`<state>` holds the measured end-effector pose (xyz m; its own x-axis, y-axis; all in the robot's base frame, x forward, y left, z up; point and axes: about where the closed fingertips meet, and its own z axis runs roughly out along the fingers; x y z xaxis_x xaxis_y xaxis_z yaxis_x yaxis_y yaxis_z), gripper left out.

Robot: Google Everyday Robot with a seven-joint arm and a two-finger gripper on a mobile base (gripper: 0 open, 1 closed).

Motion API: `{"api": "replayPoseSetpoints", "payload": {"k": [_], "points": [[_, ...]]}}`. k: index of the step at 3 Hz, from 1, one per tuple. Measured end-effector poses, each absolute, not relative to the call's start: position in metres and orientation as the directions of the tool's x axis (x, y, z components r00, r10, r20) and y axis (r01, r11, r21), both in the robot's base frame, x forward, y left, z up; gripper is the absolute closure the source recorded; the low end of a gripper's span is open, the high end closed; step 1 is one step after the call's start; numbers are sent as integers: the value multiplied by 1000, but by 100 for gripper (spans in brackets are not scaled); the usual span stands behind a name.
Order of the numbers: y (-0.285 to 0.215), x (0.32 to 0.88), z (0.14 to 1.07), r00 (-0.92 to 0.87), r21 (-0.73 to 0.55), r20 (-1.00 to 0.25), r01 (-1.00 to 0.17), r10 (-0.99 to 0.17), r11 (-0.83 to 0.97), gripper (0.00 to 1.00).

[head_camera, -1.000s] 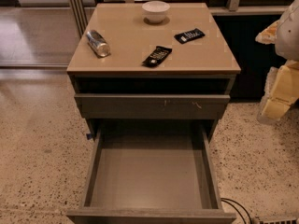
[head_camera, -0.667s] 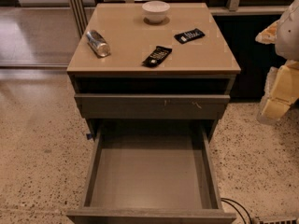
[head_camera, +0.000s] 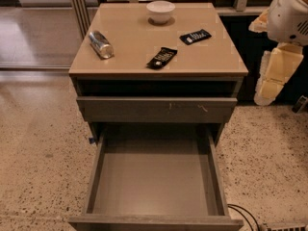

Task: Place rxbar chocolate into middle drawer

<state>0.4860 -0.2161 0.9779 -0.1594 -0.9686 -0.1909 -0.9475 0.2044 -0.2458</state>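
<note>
Lying near the table's [head_camera: 120, 37] front edge, about midway along it, the black bar [head_camera: 162, 57] sits apart from can [head_camera: 100, 44] and bowl [head_camera: 160, 11]. Below, the drawer [head_camera: 154, 182] stands pulled out, open from above. The pincer [head_camera: 275, 75] hangs beyond the right edge — apart or together, I cannot tell.

Overall: moderately bright, warm indoor light, fairly even.
Source: overhead, with a pale wash on the floor [head_camera: 33, 28] at 10 o'clock.
Glare: soft sheen on the cabinet top [head_camera: 130, 37]; small highlight on the silver can [head_camera: 101, 44].
Shadows: a black band lies under the top; the middle drawer [head_camera: 154, 177] dims toward its back wall.
Gripper: the gripper [head_camera: 275, 75] at 3 o'clock is pale and well lit against a dark background.
Focus: soft throughout, with blocky compression patches.
Distortion: mild wide-angle splay toward 6 o'clock.
</note>
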Motion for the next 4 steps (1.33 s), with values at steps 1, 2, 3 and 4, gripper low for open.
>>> {"api": "replayPoseSetpoints", "payload": {"k": [1,2,3,4], "points": [[-215,523,976,-135,-244,-201,-952,-970,183,0],[-214,562,966,-121,-248,-219,-953,-968,175,0],[-210,601,943,-107,-241,-255,-955,-961,170,0],[-194,629,921,-70,-228,-278,-964,-958,137,0]]}}
